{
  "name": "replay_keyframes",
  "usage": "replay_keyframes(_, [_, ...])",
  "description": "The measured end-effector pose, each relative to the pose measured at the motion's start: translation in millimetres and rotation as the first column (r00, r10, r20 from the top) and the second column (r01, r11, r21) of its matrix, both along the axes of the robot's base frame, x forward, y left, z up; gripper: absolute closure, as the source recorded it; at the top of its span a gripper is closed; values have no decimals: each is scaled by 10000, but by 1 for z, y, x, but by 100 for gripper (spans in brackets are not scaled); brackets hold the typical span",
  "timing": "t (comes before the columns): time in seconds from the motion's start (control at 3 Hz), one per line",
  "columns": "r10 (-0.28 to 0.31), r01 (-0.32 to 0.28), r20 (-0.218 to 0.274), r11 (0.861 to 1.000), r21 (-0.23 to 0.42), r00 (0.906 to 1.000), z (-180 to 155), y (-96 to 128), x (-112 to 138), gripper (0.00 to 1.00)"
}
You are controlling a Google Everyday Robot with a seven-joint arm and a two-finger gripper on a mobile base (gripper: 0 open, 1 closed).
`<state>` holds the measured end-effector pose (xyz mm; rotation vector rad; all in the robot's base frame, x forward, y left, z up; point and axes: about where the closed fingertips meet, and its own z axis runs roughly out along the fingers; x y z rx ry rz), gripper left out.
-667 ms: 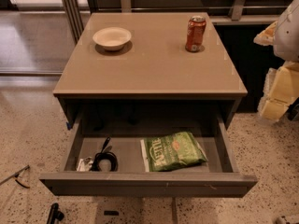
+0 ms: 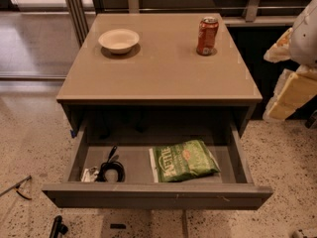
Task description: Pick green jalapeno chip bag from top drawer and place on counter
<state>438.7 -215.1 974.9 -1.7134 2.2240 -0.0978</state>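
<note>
Nearest us, the top drawer (image 2: pixel 157 195) stands pulled out, its front panel at six o'clock. Inside, the green jalapeno chip bag (image 2: pixel 184 160) lies flat on the grey floor, just right of centre, lettering up. At the bag's nine o'clock, apart from it, sits a coiled black cable (image 2: pixel 111 170).

Over at three o'clock, what looks to be the gripper (image 2: pixel 293 90) hangs beside the counter's right edge, well apart from the bag. Only part of it is in frame, but it is still mostly open.

The step in hand, I'd say, is the reach. Come down from above, keep clear of the counter overhang at the bag's twelve o'clock and the drawer wall at its three, and pinch a raised foil edge.

Farther back is the counter (image 2: pixel 163 78), with a white bowl (image 2: pixel 119 39) at eleven o'clock and an orange soda can (image 2: pixel 207 35) at one. The bare stretch in front of them suits the landing.
</note>
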Motion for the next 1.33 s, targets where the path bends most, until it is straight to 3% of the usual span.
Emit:
replay_keyframes(0.33, [-57,56,13,9985,536,10000,-22,9,1,49])
replay_keyframes(1.0, [-112,214,-527,9799,1983,9985,-114,38,-1,95])
replay_keyframes(1.33, [131,133,-994,9654,2603,9950,-171,55,-4,100])
